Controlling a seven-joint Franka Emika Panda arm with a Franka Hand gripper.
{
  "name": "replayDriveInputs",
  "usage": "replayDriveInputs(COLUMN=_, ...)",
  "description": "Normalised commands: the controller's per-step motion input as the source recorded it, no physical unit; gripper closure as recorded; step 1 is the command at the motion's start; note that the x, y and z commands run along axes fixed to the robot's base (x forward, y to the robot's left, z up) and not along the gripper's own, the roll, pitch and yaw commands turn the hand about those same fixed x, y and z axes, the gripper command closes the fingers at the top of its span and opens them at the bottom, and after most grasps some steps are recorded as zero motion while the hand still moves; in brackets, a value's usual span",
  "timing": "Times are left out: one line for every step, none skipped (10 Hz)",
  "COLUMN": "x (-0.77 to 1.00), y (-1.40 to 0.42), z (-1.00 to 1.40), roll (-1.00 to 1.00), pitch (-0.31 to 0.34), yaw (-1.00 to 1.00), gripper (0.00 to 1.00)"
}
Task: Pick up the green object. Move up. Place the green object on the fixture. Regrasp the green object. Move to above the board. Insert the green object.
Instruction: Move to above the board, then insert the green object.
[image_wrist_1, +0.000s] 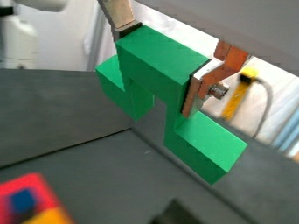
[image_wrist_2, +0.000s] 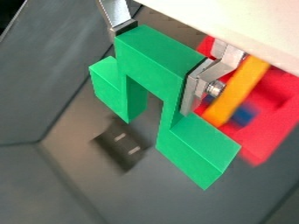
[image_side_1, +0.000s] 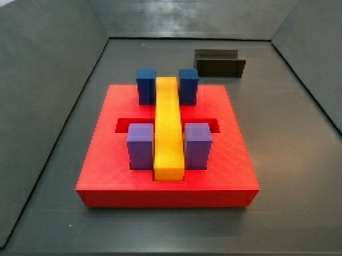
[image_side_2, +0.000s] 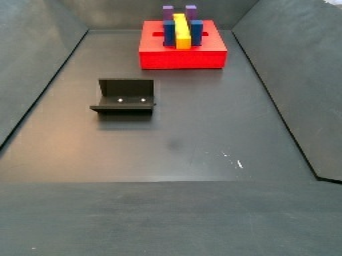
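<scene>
In both wrist views my gripper (image_wrist_1: 162, 63) (image_wrist_2: 158, 61) is shut on the green object (image_wrist_1: 149, 74) (image_wrist_2: 152, 79), its silver fingers (image_wrist_1: 201, 87) (image_wrist_2: 197, 87) clamping the raised centre block. The bar's arms stick out past the jaws on both sides. It hangs high above the dark floor. Far below it in a wrist view lies the fixture (image_wrist_2: 121, 144), with the red board (image_wrist_2: 274, 109) off to one side. Both side views show the fixture (image_side_1: 221, 64) (image_side_2: 124, 98) and the board (image_side_1: 107, 170) (image_side_2: 183, 58), but neither the gripper nor the green object.
The board carries a long yellow bar (image_side_1: 167, 125) (image_side_2: 181, 30), blue blocks (image_side_1: 147, 85) and purple blocks (image_side_1: 140, 147). Dark sloping walls (image_side_1: 67, 100) (image_side_2: 40, 90) enclose the grey floor (image_side_2: 174, 150).
</scene>
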Motion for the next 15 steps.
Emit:
replayDriveInputs(x=-1.02, y=-1.4, z=0.25, roll=-1.0, pitch=-0.094, yaw=0.0, gripper=1.0)
replayDriveInputs(x=-0.52, y=-0.66, z=0.12, roll=-1.0, pitch=-0.109, yaw=0.0, gripper=1.0)
replayDriveInputs(x=-0.23, y=-0.23, z=0.03, roll=-1.0, pitch=-0.119, yaw=0.0, gripper=1.0)
replayDriveInputs(x=-0.05, y=0.0, z=0.0, roll=-1.0, pitch=-0.093, yaw=-0.02, gripper=1.0)
replayDriveInputs(x=-0.05, y=0.0, z=0.02, roll=-1.0, pitch=-0.094, yaw=-0.03, gripper=1.0)
replayDriveInputs(x=-0.06, y=-0.01, z=0.0, roll=-0.76, pitch=-0.094, yaw=-0.02, gripper=1.0)
replayDriveInputs(x=-0.05, y=0.01, z=0.0, roll=-0.56, pitch=-0.078, yaw=-0.02, gripper=1.0)
replayDriveInputs(x=-0.04, y=0.01, z=0.0, roll=-0.34, pitch=-0.052, yaw=-0.01, gripper=1.0)
replayDriveInputs(x=-0.03, y=0.01, z=0.0, roll=-0.26, pitch=-0.043, yaw=-0.01, gripper=1.0)
replayDriveInputs(x=0.11, y=0.0, z=-0.22, roll=-0.11, pitch=0.0, yaw=-0.04, gripper=1.0)
replayDriveInputs(x=0.13, y=0.0, z=-0.43, roll=-0.2, pitch=-0.034, yaw=0.0, gripper=1.0)
replayDriveInputs(x=0.07, y=-0.01, z=-0.61, roll=-0.24, pitch=-0.104, yaw=0.0, gripper=1.0)
replayDriveInputs(x=0.1, y=-0.11, z=-0.71, roll=-0.18, pitch=-0.129, yaw=0.0, gripper=1.0)
replayDriveInputs(x=0.1, y=-0.11, z=-0.71, roll=-0.18, pitch=-0.131, yaw=0.0, gripper=1.0)
replayDriveInputs(x=0.08, y=-0.17, z=-0.47, roll=-0.29, pitch=-0.154, yaw=-0.05, gripper=1.0)
